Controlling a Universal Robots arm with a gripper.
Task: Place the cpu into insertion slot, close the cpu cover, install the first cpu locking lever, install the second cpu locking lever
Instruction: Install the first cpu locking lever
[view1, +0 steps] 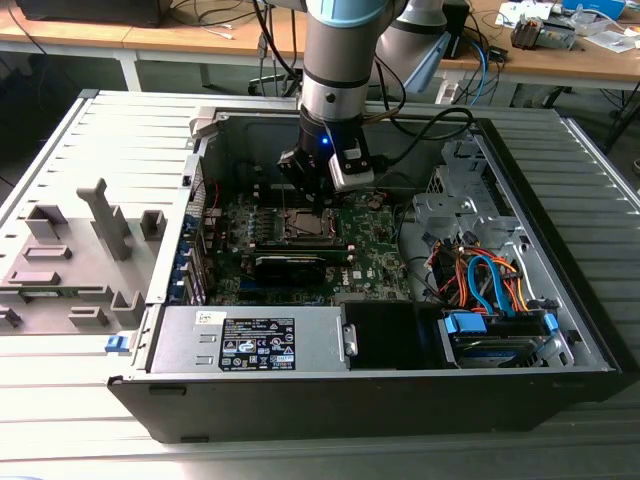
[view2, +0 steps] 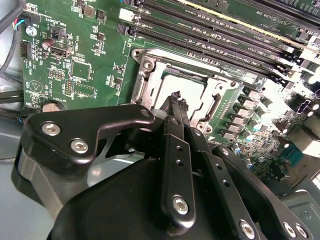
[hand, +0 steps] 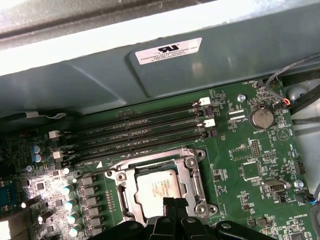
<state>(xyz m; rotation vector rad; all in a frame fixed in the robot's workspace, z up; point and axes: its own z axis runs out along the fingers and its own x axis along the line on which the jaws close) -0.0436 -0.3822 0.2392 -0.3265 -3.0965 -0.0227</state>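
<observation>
The insertion slot (view1: 303, 225) is the square silver-framed socket on the green motherboard (view1: 375, 250) inside the open computer case. In both wrist views the cpu (hand: 157, 186) (view2: 182, 87) lies in it as a pale silver square. The metal cpu cover (hand: 192, 172) (view2: 150, 75) lies flat around the cpu. I cannot make out how the locking levers stand. My gripper (view1: 318, 192) (view2: 177, 99) (hand: 175, 204) hangs just above the socket's edge. Its black fingers (view2: 176, 145) are pressed together, shut on nothing.
Memory slots (hand: 140, 132) run beside the socket. A long black card (view1: 290, 265) lies on the near side. The power supply (view1: 255, 342) fills the front, and a drive cage with coloured cables (view1: 490, 290) is on the exterior view's right. Grey fixtures (view1: 80, 250) stand on the left.
</observation>
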